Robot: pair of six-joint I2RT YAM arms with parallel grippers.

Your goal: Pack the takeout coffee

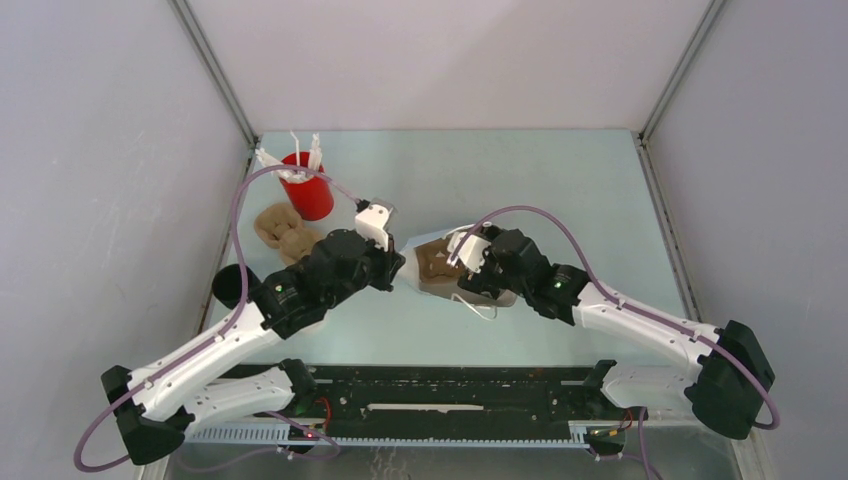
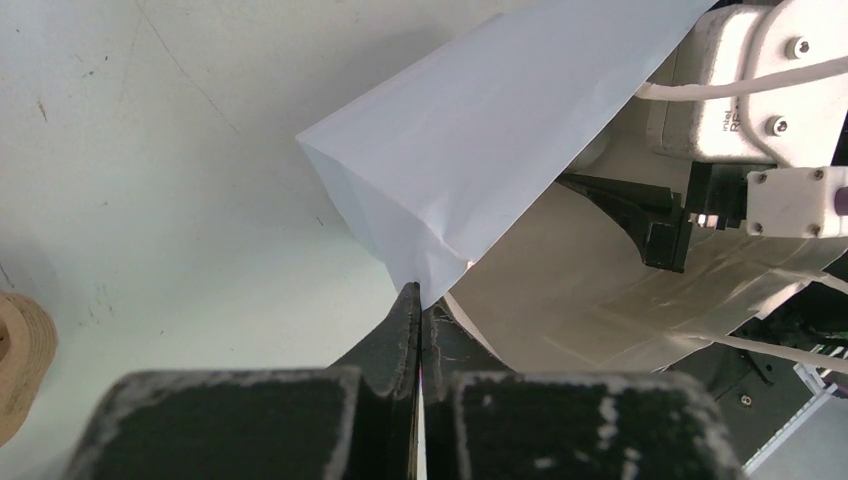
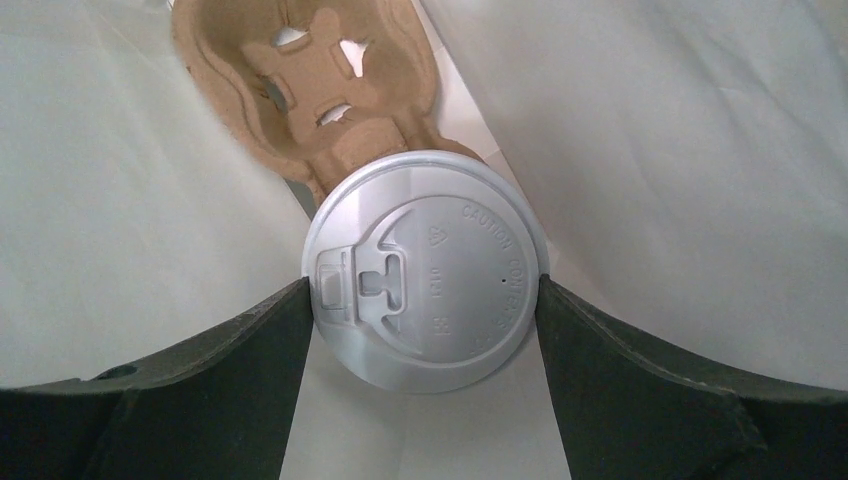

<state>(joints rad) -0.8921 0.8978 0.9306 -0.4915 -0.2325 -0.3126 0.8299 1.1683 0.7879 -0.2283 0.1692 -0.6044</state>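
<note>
Left of the overhead frame: red cup [image 1: 310, 192] with white cutlery, and a loose pulp tray [image 1: 282, 232] just below it. Both are well apart from the work, no issue.

Centre-left: my left gripper [image 2: 421, 300] is clenched on a rim corner of the white paper bag [image 2: 470, 150], fingers pressed together with only paper between them. It holds the mouth open toward the left.

Centre: a second pulp cup tray [image 3: 305, 80] lies inside the bag, at the top of the right wrist frame, with its far well empty. The takeout coffee [image 3: 430, 265] is mid-frame there, inside the bag, white lid up, overlapping the tray's near end. My right gripper [image 3: 427, 290] grasps it, one finger touching each side at the lid rim. The cup body is hidden under the lid, so I can't tell whether it is seated in the near well or hanging just above.

Step in hand, my read: set the coffee down into the near well.
- Come straight down, lid level, no tilt.
- Let go only once the cup bottoms out.
- The left pinch must not slip, or the mouth folds in.

Room is tight. Bag walls sit close outside both my right fingers, so a wide release would press paper. Open just enough to clear the lid, then lift straight up out of the mouth. The bag rim is the snag risk.

Right of the overhead frame: table [image 1: 560, 200] with nothing on it, free room for pulling out.
</note>
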